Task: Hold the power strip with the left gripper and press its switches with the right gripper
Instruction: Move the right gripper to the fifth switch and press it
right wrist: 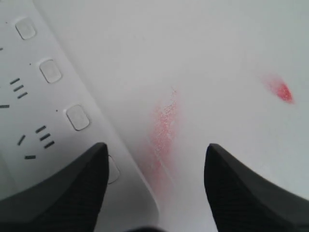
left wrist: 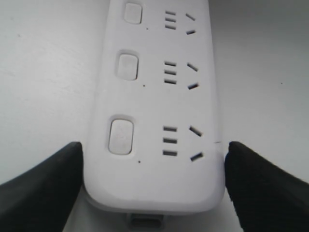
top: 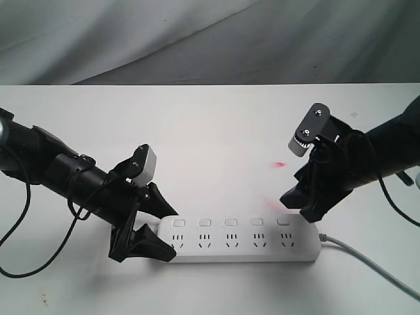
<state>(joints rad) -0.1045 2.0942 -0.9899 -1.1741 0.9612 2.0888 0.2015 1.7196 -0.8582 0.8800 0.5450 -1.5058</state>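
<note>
Presently the power strip [top: 239, 237] is found lying flat on the desk [top: 210, 131], sockets facing up, with its grey cord [top: 367, 264] led off towards the right. The left gripper [top: 165, 231] is closed across the uncorded end, its fingers [left wrist: 43, 188] set against both long edges. The right gripper [top: 302, 205] is partly open over the corded end, one side above the end switch [top: 283, 222] in the row of switches [top: 230, 222], the other above bare desk. A press delivered off-centre could land on the rim, and the strip, being gripped only at the opposite end, could be tipped or swung. Contact with the end switch cannot be judged, since it is largely covered in the right wrist view. Switch positions cannot be read, and the cord is cut off at the frame edge.
</note>
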